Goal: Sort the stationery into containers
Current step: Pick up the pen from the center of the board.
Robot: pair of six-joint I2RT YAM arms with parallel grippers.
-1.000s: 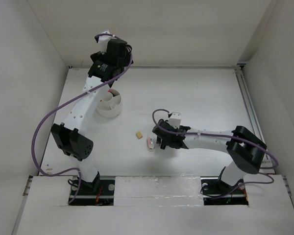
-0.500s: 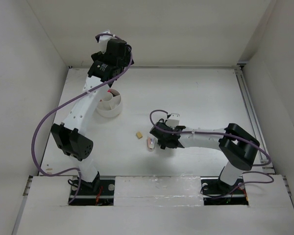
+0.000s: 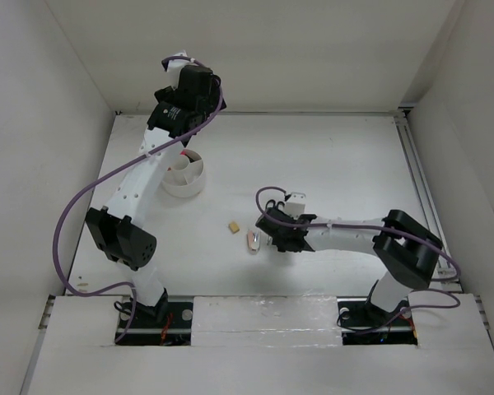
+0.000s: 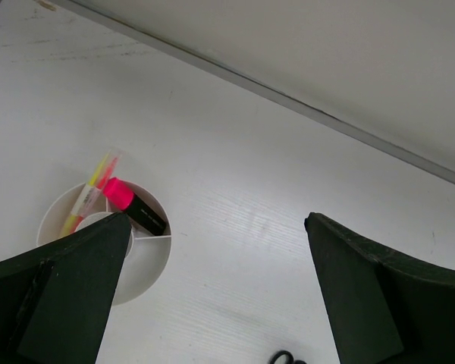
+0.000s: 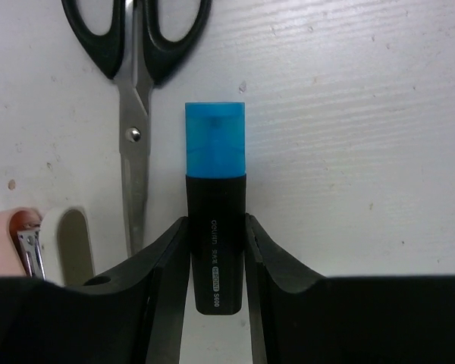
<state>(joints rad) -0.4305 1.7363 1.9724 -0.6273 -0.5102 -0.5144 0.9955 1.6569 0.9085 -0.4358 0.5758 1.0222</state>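
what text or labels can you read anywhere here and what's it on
"deli": blue-capped highlighter, on its barrel.
"S600": same barrel, further from the cap.
Boxed print between them: too small to read.
Label on the yellow stick: blurred, unreadable.

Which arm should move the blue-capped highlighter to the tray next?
Right. The right claw grips the blue-capped highlighter by its black body, beside the scissors. The left claw hangs open high near the tray, holding nothing.

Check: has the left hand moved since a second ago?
No. The left hand sits exactly where it was, just beyond the white tray's far rim.
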